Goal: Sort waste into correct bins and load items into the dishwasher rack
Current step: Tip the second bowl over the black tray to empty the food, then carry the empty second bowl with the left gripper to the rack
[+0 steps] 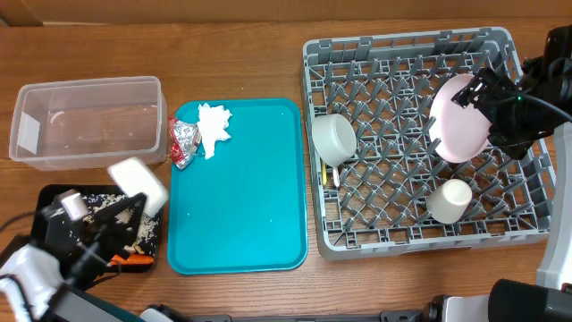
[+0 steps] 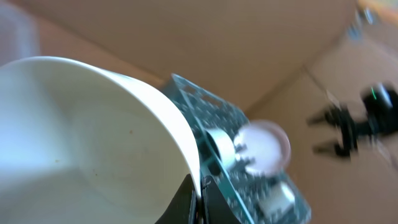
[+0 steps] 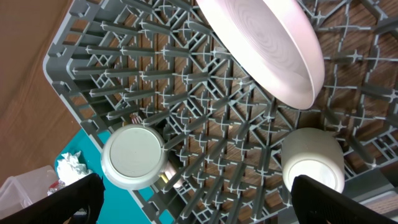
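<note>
The grey dishwasher rack (image 1: 402, 41) sits on the worktop (image 1: 250, 45), just to the right of the teal tray (image 1: 250, 206). The clear tub (image 1: 89, 83) stands left of the teal tray's far end. The black tray (image 1: 154, 243) lies left of its near end.

In the rack, well right of the teal tray, the pink plate (image 1: 460, 121) leans on edge among the pegs. The right hand (image 1: 474, 89) hovers beside the plate, its fingers spread wide and grasping nothing.

One bowl (image 1: 333, 139) lies in the rack on the side nearest the teal tray. The white cup (image 1: 450, 200) sits further right.

The left hand (image 2: 198, 186) is clenched on the rim of the second bowl (image 1: 140, 183), holding it over the black tray, just left of the teal tray.

The napkin (image 1: 213, 128) lies on the teal tray's far left corner, with the foil wrapper (image 1: 183, 143) at that edge. The carrot (image 1: 134, 259) and crumbs (image 1: 134, 228) lie in the black tray.
</note>
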Controlling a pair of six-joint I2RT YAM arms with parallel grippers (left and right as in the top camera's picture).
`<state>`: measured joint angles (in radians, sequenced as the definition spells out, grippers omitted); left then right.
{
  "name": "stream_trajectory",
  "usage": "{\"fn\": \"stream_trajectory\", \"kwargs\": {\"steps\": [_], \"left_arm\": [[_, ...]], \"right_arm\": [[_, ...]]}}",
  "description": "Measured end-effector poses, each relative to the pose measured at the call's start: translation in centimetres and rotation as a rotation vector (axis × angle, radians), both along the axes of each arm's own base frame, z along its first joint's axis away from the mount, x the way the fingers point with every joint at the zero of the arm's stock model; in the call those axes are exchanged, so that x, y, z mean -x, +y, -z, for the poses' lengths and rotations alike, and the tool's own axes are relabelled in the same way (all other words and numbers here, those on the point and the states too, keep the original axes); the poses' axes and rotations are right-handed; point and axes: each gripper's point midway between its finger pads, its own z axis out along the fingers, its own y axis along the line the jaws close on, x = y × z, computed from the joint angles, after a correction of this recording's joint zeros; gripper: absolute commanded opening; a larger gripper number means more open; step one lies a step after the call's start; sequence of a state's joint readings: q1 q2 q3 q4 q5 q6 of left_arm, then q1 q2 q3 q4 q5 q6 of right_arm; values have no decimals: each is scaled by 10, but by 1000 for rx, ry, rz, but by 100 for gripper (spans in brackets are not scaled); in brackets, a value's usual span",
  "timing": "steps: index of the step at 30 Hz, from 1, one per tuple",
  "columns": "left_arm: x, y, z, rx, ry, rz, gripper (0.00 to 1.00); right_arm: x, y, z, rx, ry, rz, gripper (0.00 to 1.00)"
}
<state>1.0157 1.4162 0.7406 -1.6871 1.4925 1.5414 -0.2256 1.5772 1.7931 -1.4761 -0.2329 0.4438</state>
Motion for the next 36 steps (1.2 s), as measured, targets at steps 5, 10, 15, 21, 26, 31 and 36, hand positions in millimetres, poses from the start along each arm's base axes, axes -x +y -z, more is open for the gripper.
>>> {"fn": "stream_trajectory", "kwargs": {"steps": [5, 10, 15, 21, 26, 31, 36], "left_arm": [[-10, -41, -35, -158, -155, 200, 4], [-26, -71, -77, -290, -334, 379, 4], [-54, -97, -118, -372, -499, 536, 4], [-112, -127, -139, -362, -289, 584, 4], [-125, -174, -135, -268, -43, 560, 4], [-104, -247, -118, -250, 99, 659, 4], [-67, -318, -94, -254, 165, 814, 4]], "right_arm": [[0, 0, 0, 0, -1, 0, 100], [-2, 0, -1, 2, -10, 0, 100], [-4, 0, -2, -2, -18, -2, 100], [-4, 2, -2, -10, -19, -5, 100], [-4, 2, -2, -11, -20, -5, 100], [-6, 1, -3, -9, -30, -6, 100], [-10, 0, -4, -2, -46, -5, 100]]}}
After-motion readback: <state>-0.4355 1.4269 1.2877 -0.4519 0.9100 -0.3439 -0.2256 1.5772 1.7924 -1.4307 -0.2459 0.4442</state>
